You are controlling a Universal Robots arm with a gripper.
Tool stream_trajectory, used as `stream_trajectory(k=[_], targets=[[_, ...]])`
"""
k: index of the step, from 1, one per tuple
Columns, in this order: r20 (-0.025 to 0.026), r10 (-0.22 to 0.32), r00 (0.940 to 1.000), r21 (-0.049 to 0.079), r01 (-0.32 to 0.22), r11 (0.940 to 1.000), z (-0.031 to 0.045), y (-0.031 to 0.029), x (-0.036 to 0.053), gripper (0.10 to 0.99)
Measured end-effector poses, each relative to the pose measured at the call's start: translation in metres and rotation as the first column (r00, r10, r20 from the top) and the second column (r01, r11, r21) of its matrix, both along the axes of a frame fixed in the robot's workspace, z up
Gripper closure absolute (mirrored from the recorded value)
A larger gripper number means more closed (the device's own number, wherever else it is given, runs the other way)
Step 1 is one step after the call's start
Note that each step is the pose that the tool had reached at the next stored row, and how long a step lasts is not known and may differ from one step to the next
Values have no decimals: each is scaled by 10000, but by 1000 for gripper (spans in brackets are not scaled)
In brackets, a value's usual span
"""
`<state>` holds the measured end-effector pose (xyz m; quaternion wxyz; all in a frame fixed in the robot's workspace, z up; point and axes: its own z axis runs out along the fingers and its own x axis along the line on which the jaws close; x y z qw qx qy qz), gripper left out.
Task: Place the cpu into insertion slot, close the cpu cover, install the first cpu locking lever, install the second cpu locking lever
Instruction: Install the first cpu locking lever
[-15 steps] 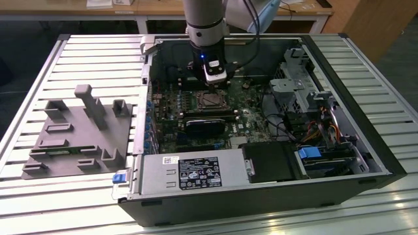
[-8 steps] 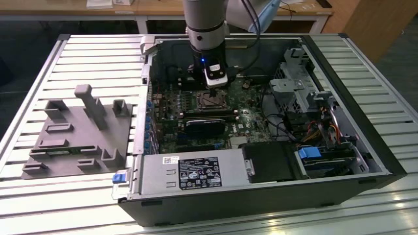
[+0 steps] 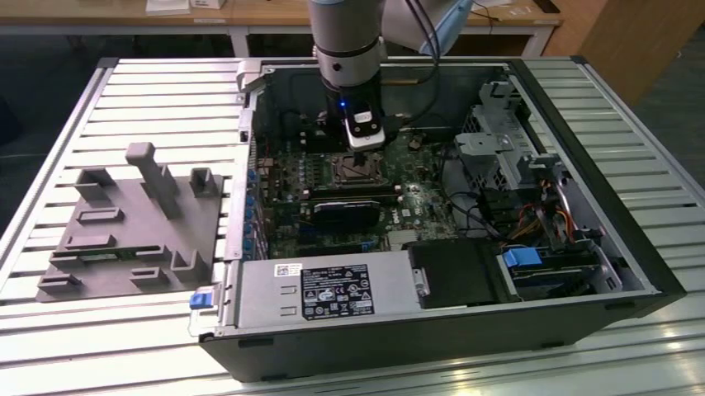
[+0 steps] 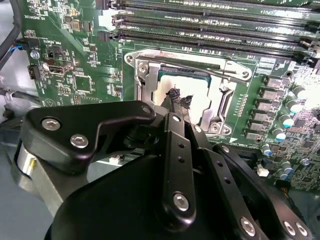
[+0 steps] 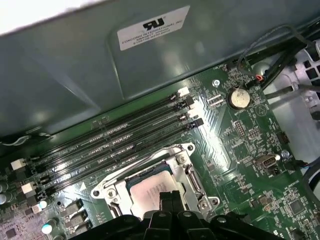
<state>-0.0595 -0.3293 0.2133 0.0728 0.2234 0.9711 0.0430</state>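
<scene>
Fingers (image 4: pixel 176 98) look pinched together, tips on the cpu (image 4: pixel 192 97) seated in the slot (image 4: pixel 142 67); hard to say. Pressing off-centre could skew it and bend pins.

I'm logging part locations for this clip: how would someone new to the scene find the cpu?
In the open computer case, look at the green motherboard below the arm's gripper. Beside the long black memory slots sits a silver-rimmed insertion slot. The cpu is the pale, flat metal square lying inside that frame, the only smooth plain surface among the components.
</scene>
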Motion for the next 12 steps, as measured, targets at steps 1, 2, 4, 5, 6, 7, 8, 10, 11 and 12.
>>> stream_trajectory(k=[1, 2, 4, 5, 6, 7, 8, 10, 11, 12], targets=[[0, 1, 10000, -1, -1, 10000, 0, -1, 0, 980], [0, 1, 10000, 0, -1, 10000, 0, -1, 0, 980], [-45, 3, 10000, -6, -3, 10000, 0, -1, 2, 980], [-110, 2, 9999, -15, -2, 10000, 0, -1, 3, 980], [-193, 1, 9998, -28, -2, 10000, -1, -1, 6, 980], [-285, 1, 9996, -43, -2, 10000, -2, -1, 9, 980], [-371, 0, 9993, -54, -2, 10000, -3, -1, 11, 980], [-646, -2, 9979, -83, -3, 10000, -6, -1, 19, 980], [-799, -3, 9968, -100, -5, 9999, -7, -2, 23, 980], [-848, -3, 9964, -106, -6, 9999, -6, -2, 23, 980]])
